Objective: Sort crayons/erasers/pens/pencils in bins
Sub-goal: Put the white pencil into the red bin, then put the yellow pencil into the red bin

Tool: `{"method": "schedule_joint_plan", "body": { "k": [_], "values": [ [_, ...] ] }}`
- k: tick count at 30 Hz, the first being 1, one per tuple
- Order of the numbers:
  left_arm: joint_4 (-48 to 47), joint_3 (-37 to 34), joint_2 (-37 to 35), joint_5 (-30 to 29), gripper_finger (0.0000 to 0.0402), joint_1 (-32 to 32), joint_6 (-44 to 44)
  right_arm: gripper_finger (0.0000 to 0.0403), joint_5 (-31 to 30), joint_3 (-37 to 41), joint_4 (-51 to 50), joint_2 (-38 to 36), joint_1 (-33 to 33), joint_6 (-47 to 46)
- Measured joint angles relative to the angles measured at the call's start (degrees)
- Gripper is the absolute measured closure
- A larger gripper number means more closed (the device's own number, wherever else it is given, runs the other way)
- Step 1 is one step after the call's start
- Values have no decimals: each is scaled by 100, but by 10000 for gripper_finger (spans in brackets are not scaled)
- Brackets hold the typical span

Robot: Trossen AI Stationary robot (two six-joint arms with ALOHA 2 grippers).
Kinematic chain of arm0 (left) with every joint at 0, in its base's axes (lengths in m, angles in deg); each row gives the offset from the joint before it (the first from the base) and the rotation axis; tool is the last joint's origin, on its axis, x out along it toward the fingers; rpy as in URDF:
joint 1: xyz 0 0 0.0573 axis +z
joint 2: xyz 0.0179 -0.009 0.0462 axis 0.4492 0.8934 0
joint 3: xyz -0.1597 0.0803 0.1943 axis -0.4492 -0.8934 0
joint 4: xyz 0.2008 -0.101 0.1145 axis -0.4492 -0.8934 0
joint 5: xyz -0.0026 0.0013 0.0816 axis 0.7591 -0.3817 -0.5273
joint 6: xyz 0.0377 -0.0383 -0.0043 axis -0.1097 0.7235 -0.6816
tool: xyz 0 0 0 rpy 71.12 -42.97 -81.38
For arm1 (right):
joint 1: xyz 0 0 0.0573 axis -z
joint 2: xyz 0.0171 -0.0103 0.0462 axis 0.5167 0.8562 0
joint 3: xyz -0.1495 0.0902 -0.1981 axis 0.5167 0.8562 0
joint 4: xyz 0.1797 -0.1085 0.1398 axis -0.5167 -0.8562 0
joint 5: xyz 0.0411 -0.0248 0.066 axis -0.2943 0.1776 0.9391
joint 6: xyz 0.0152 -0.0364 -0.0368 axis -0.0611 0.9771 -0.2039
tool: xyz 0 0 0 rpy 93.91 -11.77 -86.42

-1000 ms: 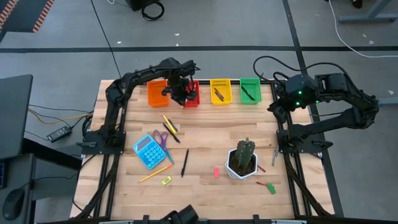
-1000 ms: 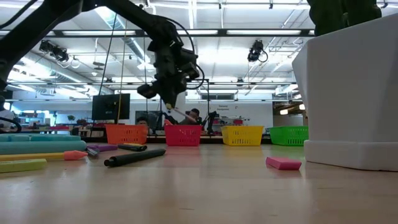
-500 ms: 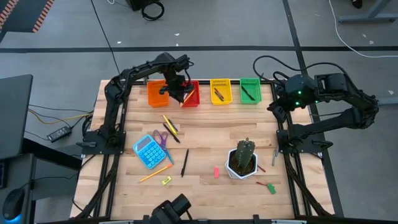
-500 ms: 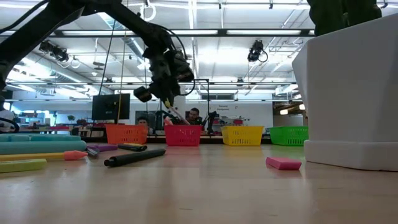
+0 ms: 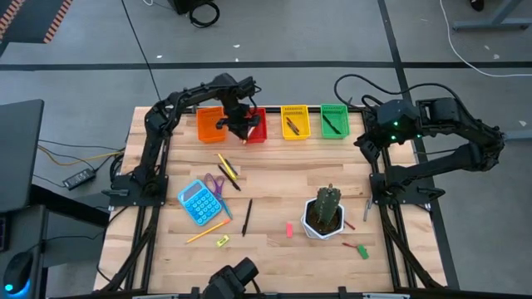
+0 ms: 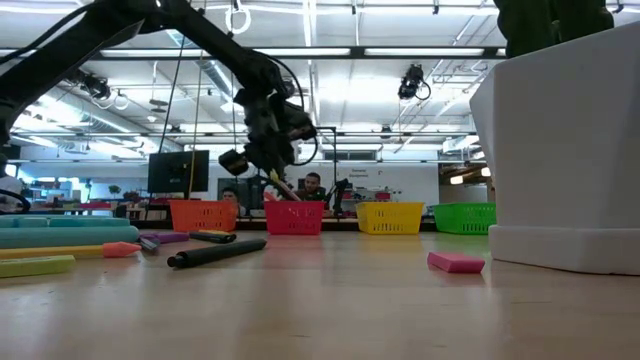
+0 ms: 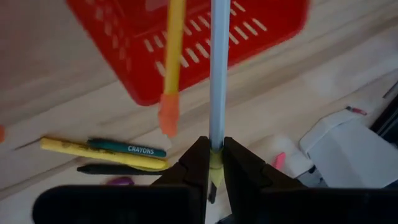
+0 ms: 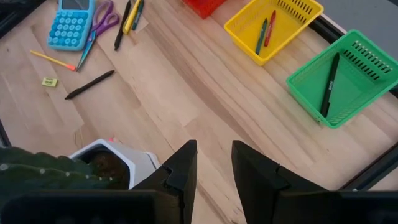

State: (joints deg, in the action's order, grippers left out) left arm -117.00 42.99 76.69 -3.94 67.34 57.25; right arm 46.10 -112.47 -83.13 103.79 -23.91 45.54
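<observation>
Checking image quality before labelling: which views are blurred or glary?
Left wrist view: the red bin and the pencils in the left gripper are soft. Low view: bright ceiling lights, the white pot looms close. High view: even and sharp.

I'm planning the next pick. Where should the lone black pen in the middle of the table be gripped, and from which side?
Grip the black pen at mid-length, from straight above, fingers across its width. It lies flat, apart from the calculator and cactus pot.

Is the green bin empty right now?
No, the right wrist view shows one dark pen lying inside the green bin.
</observation>
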Motion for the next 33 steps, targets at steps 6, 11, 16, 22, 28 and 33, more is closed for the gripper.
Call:
{"method": "schedule_joint_plan", "body": {
  "k": [6,11,16,22,28,33],
  "values": [
    [233,4,47,5,356,9,17,295,-3,0,-2,-1,0,1],
    [329,1,81,13,341,6,44,295,-4,0,-2,-1,2,1],
    [348,2,94,13,323,6,76,295,-78,0,-2,-1,1,1],
    [341,2,94,12,305,6,76,295,-103,0,-4,-3,0,1],
    [333,2,90,14,301,31,78,295,-101,0,-4,-3,0,-1],
    [276,0,-183,12,301,43,48,295,-101,0,-4,-3,0,1]
  ]
}}
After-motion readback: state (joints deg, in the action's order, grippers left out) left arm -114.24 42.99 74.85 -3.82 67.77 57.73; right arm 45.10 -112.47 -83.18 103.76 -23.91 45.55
